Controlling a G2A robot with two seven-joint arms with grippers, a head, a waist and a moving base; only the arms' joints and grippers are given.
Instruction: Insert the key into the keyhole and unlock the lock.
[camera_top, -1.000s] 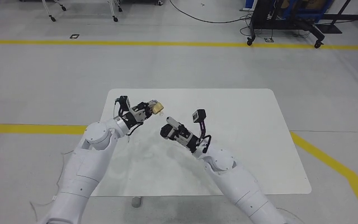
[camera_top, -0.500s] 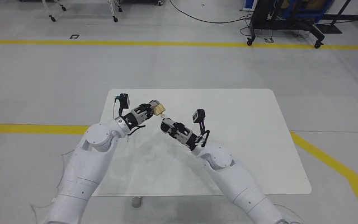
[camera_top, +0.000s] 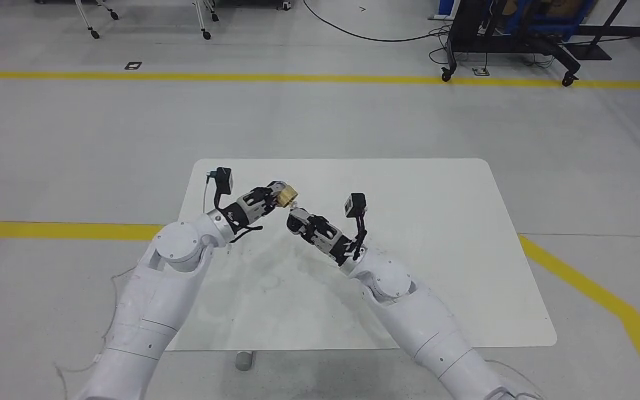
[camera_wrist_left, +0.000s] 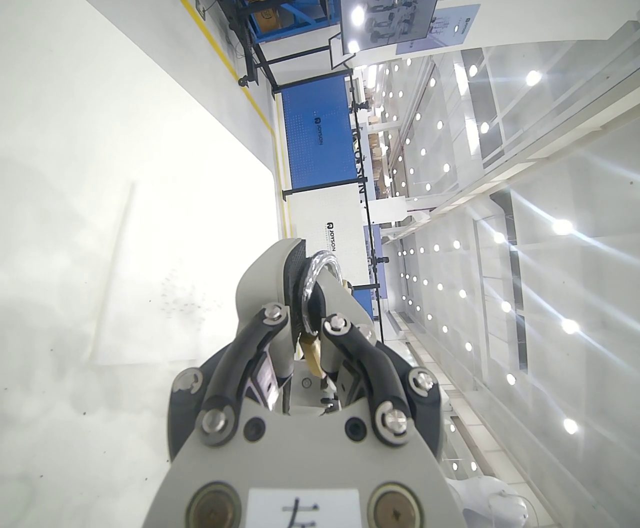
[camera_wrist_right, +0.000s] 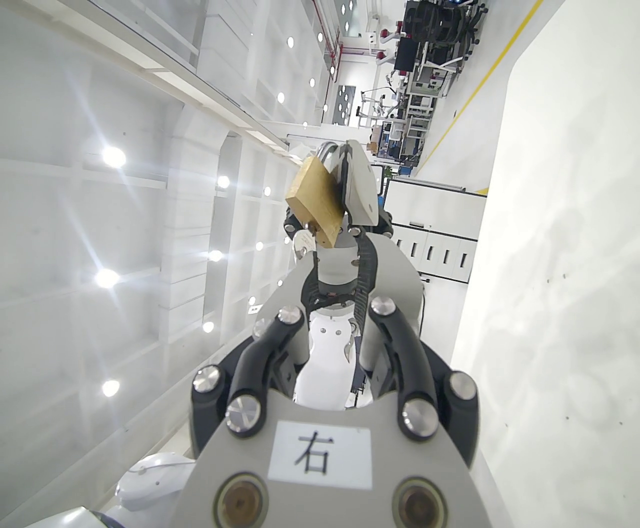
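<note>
The white tabletop (camera_top: 440, 250) lies under both arms. They meet above its far-left part, so the work is done in the air rather than on the surface.

The left tool (camera_top: 274, 196) is closed on the lock (camera_top: 286, 191). In the left wrist view its fingers (camera_wrist_left: 272, 280) pinch across the silver shackle (camera_wrist_left: 325, 267). From the right wrist view the brass body sticks out to one side of that tool, with its bottom face turned toward the other arm. Holding the lock this way seems meant to leave the keyhole end uncovered and facing the key.

The right tool (camera_top: 298, 219) sits just beside the lock and points up at that bottom face. Its fingers are apart and not gripping the key (camera_wrist_right: 302, 245), whose small silver head shows just beyond the fingertips. The blade meets the edge of the brass body. A grip on the head would give a hold for twisting.

The keyhole is too small to make out, but the key stays in place unheld, so the blade has entered. I judge this to be the step of setting a grip to turn the key, with the shackle seemingly not yet released. The next move probably calls for closing the right fingers on the key's head, then a turn. The lock could swivel in the left tool's grip under that turn.
</note>
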